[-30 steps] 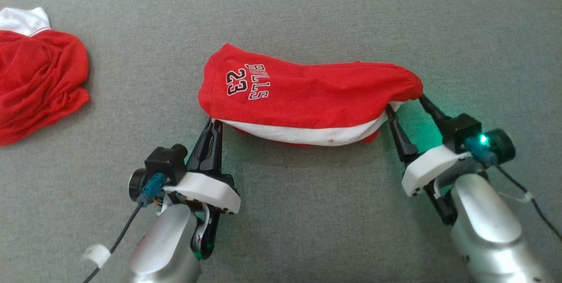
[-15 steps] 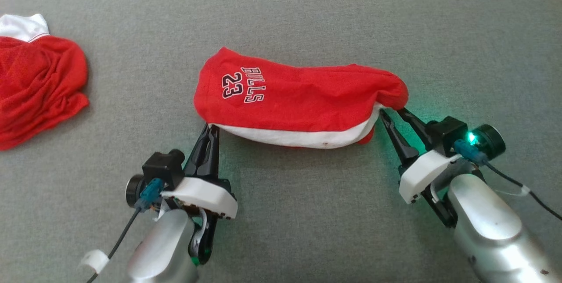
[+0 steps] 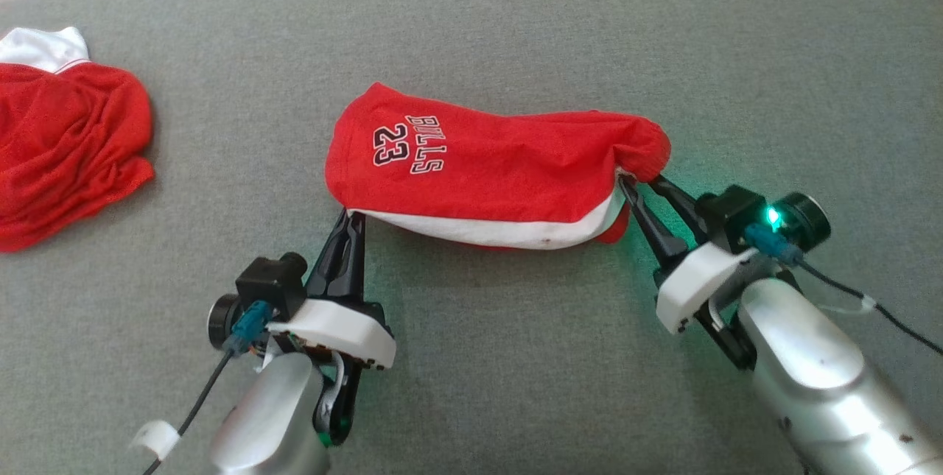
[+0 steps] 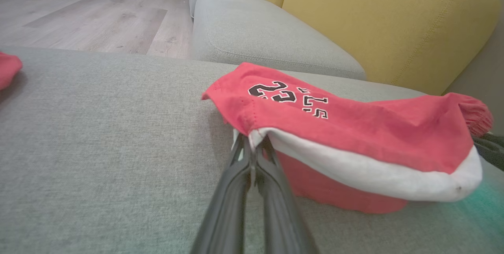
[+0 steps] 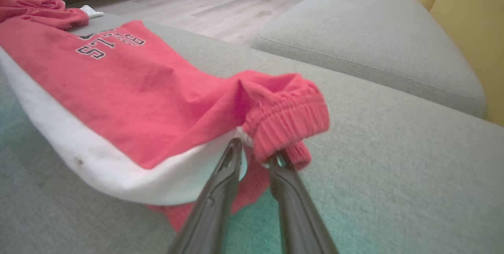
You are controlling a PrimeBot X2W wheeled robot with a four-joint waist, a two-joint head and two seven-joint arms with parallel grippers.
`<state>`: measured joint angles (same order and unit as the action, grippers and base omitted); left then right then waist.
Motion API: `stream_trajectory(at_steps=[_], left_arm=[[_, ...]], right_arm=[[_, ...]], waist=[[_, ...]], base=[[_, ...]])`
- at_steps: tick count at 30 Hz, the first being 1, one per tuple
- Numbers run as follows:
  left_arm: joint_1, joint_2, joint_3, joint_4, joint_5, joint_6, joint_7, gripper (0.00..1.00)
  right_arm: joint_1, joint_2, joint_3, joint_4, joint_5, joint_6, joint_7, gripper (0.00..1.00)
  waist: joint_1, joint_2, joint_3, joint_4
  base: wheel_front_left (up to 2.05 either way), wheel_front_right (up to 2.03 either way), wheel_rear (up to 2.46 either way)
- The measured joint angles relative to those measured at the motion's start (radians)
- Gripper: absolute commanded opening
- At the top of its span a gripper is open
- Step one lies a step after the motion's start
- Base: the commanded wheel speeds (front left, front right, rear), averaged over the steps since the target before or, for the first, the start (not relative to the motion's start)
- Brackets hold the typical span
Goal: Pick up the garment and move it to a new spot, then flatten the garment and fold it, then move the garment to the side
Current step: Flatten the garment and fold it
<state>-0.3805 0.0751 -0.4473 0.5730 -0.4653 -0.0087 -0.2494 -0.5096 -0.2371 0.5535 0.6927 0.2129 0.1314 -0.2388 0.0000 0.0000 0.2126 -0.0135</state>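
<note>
Left gripper (image 3: pixel 352 216) is pinched closed and right gripper (image 3: pixel 639 182) is still closing (2 total) on 1 red garment (image 3: pixel 479 166).

The left gripper (image 3: pixel 351 216) is pointing up the head view from the lower left, its two dark fingers pressing together on the garment (image 3: pixel 486 173). The right gripper (image 3: pixel 639 182) is angling up and to the left from the lower right, its fingers slightly apart and closing on the garment's thicker end. The left forearm (image 3: pixel 272 423) and the right forearm (image 3: pixel 818 379) are extending in from the bottom edge.
</note>
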Motion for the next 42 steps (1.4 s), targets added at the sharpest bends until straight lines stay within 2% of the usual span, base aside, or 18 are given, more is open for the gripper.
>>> stream_trajectory(at_steps=[3,5,7,13,18,24,29,33,38,42], left_arm=[[0.0,0.0,0.0,0.0,0.0,0.0,0.0,0.0],[0.0,0.001,0.0,-0.001,0.0,0.0,0.0,0.0],[0.0,0.003,0.002,-0.008,0.0,0.001,0.0,0.0],[0.0,0.021,0.026,-0.062,0.009,0.009,0.0,0.0],[-0.002,0.073,0.036,-0.173,0.02,0.008,0.001,0.0],[-0.015,0.164,0.064,-0.367,0.035,0.01,0.072,0.0],[-0.087,0.228,0.078,-0.529,0.043,0.009,0.197,0.0],[-0.188,0.269,0.094,-0.589,0.043,-0.001,0.286,0.0],[-0.315,0.282,0.095,-0.55,0.026,-0.027,0.363,0.0],[-0.445,0.291,0.097,-0.453,0.023,-0.047,0.393,0.0]], right_arm=[[-0.026,-0.002,0.022,0.01,0.009,0.0,0.0,0.29],[-0.045,-0.002,0.028,0.016,0.009,0.0,0.0,0.2],[-0.061,-0.009,0.034,0.019,0.016,0.0,0.0,0.0],[-0.063,-0.035,0.04,-0.008,0.046,0.0,-0.002,0.0],[-0.061,-0.09,0.003,-0.14,0.077,0.0,-0.005,0.0],[-0.025,-0.158,-0.074,-0.378,0.105,0.0,0.042,0.0],[0.018,-0.212,-0.137,-0.617,0.113,0.0,0.156,0.0],[0.01,-0.227,-0.174,-0.762,0.12,0.0,0.253,0.0],[-0.054,-0.231,-0.173,-0.791,0.137,0.0,0.329,0.0],[-0.19,-0.213,-0.143,-0.708,0.152,0.0,0.349,0.0]], waist=[[0.0,0.0,0.001,0.003],[0.0,0.0,0.003,0.004],[0.0,0.0,0.002,0.004],[0.0,0.0,-0.015,-0.001],[0.0,0.0,-0.054,-0.007],[0.0,0.0,-0.115,-0.011],[-0.0001,0.0,-0.166,-0.015],[-0.0002,0.0,-0.175,-0.027],[0.0,0.0,-0.132,-0.036],[0.0001,0.0,-0.069,-0.044]], base=[[0.0,0.0,0.0],[0.0,0.0,0.0],[0.0,0.0,0.0],[0.0,0.0,0.0],[0.0,0.0,0.0],[0.0,0.0,0.0],[0.0,0.0,0.0],[0.0,0.0,0.0],[0.0,0.0,0.0],[0.0,0.0,0.0]])
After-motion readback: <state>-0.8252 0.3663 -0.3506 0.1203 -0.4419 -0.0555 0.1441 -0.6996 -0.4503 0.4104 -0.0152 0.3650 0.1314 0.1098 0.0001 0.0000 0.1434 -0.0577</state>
